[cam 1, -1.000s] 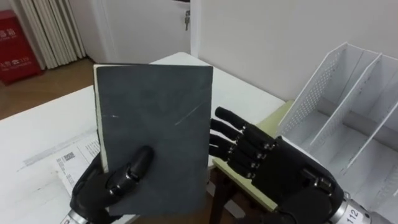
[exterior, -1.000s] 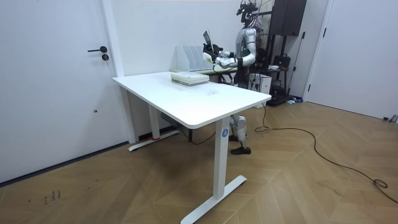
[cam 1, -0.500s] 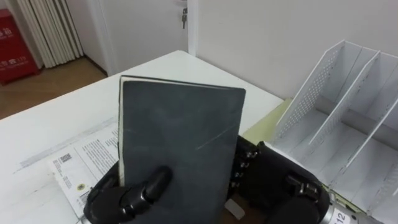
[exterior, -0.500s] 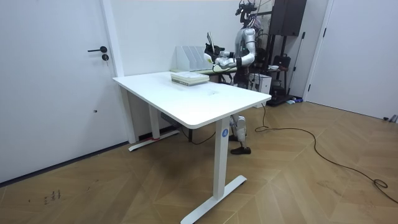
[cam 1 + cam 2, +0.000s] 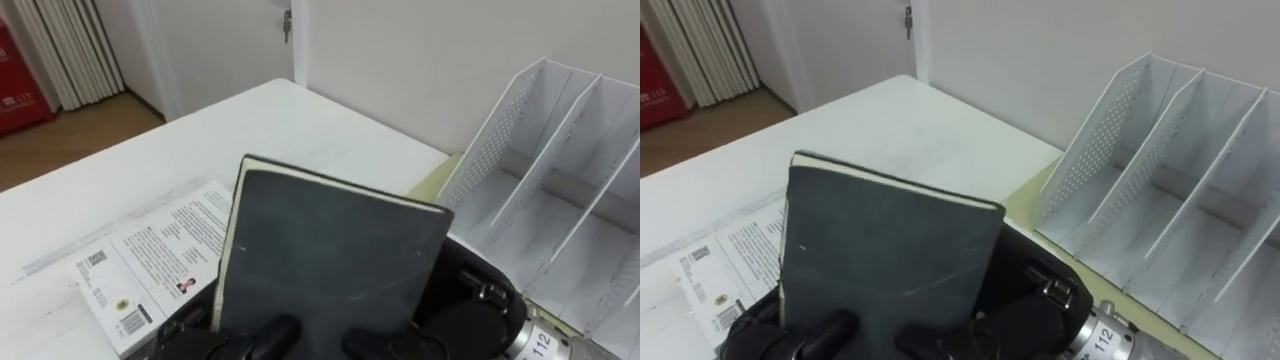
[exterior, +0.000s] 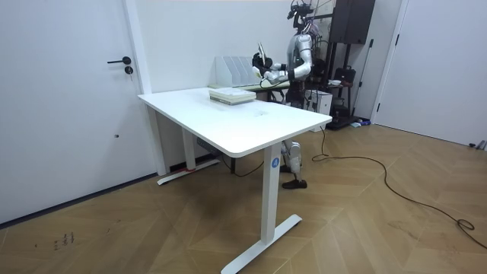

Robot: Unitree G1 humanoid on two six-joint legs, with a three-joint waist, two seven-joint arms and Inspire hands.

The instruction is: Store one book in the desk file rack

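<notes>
Book (image 5: 335,260): dark, stiff-covered, light and slick I judge; upright, lower edge pinched between left robot hand (image 5: 185,338) and right robot hand (image 5: 470,315); file rack (image 5: 560,170) at two o'clock.

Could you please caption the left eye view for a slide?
Left hand and right hand hold the book beside the rack.

Dark grey book (image 5: 330,260), white desk (image 5: 200,140), white file rack (image 5: 500,135) with perforated side.
</notes>
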